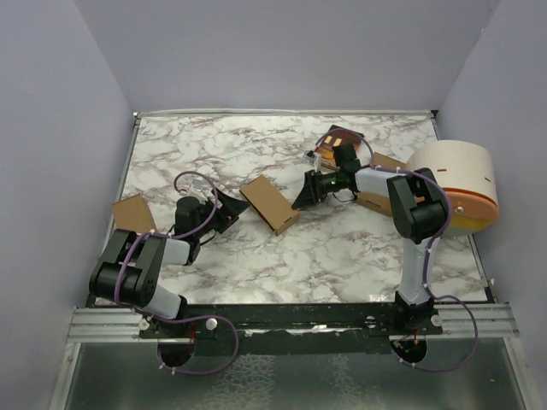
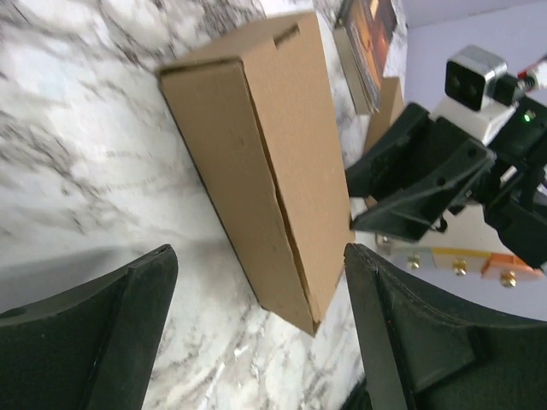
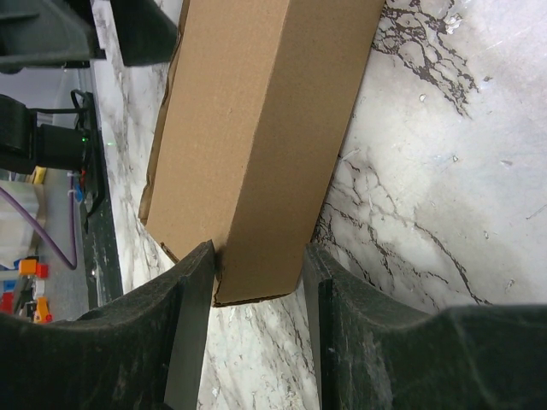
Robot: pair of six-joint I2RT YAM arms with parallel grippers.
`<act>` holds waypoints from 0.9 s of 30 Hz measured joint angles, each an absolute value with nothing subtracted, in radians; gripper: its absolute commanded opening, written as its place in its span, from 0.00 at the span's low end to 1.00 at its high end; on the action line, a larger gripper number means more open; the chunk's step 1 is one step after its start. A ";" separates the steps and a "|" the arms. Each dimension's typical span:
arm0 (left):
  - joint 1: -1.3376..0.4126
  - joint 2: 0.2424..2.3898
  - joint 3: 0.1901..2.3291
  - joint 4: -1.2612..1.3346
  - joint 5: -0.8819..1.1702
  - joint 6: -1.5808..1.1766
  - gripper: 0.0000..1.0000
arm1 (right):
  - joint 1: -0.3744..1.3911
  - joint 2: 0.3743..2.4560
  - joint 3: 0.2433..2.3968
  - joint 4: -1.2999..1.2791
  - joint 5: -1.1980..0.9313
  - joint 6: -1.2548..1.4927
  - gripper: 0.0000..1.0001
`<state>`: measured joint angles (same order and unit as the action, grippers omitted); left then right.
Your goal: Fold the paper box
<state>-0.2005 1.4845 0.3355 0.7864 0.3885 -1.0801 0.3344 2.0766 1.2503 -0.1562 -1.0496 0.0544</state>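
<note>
No lettering is legible anywhere; the print on the booklet (image 2: 373, 38) cover is too blurred.

One paper box (image 1: 270, 203): plain tan cardboard, folded into a long closed rectangular shape, lying flat on a broad side. A flap seam runs along its length, with a small slot near one end. It sits just ahead of the left gripper (image 1: 229, 210), not touching. One end lies between the right gripper (image 1: 301, 202) fingers; contact unclear.

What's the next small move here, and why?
Probably bring the left gripper in to the box while the right one stays put: the paper box already lies folded shut, the left gripper stands open and clear of it, and only the right one clasps its end.
</note>
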 measured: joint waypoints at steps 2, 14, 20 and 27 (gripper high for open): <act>-0.218 1.490 0.297 0.854 0.402 -1.114 0.82 | 0.334 2.077 1.250 -0.156 -1.050 0.054 0.45; -0.496 1.545 0.259 1.005 0.306 -1.298 0.70 | 0.334 2.077 1.250 -0.156 -1.050 0.054 0.44; -0.559 1.558 0.289 0.923 0.220 -1.359 0.62 | 0.334 2.077 1.250 -0.156 -1.050 0.054 0.44; -0.612 1.557 0.355 0.761 0.140 -1.400 0.49 | 0.334 2.078 1.251 -0.156 -1.050 0.054 0.45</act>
<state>-0.6125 1.5574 0.3550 0.7612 0.1398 -1.4002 0.3344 2.0777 1.2507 -0.1558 -1.0504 0.0544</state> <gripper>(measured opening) 0.510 0.445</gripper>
